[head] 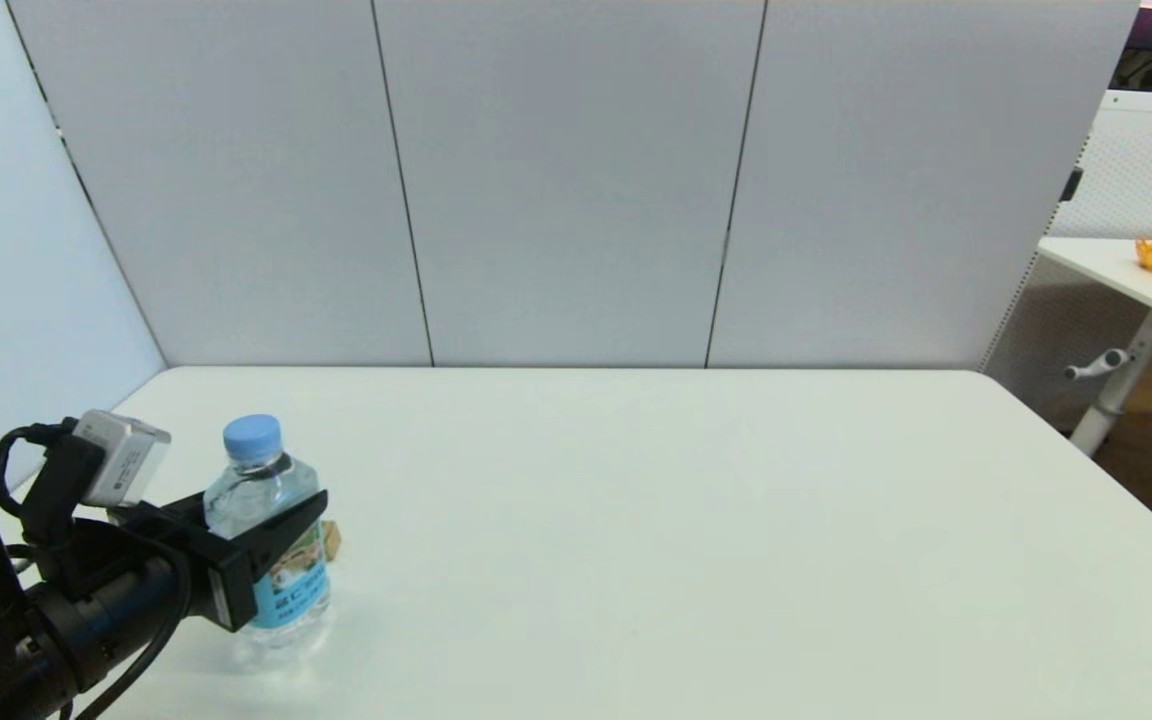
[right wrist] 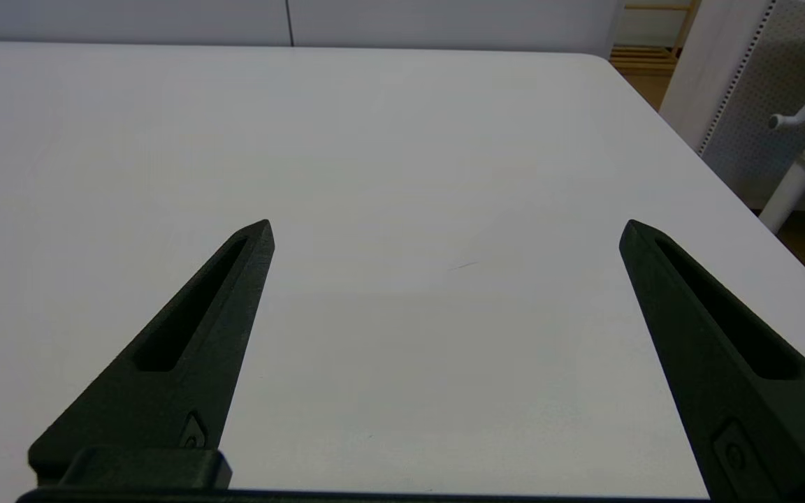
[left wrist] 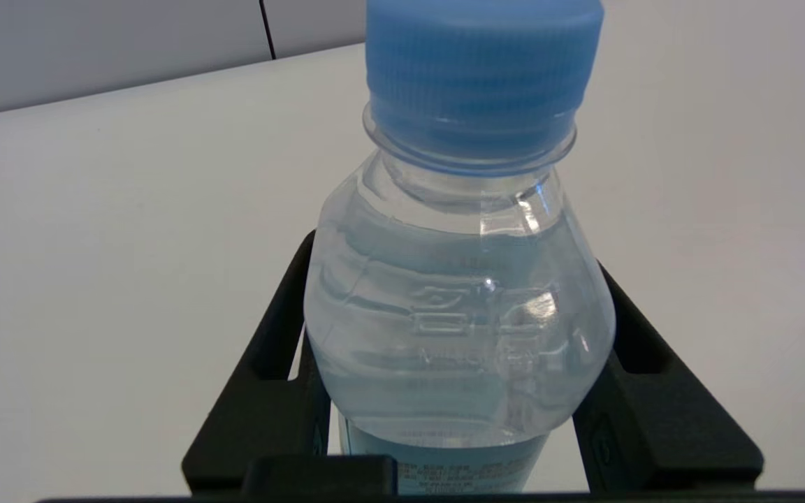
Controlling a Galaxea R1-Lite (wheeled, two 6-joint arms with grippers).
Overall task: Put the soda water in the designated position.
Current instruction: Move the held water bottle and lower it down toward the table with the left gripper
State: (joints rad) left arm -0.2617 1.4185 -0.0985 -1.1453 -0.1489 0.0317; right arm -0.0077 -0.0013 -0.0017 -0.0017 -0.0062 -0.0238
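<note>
One arm works: the left gripper reaches in level near the table's left edge, fingers closed around the upright soda water, label-high. Right gripper hovers wide apart, holding nothing.

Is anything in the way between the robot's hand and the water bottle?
No. The left gripper already has its fingers on both sides of the soda water, which stands upright on the table. A small wooden cube sits just behind the bottle, not between them.
</note>
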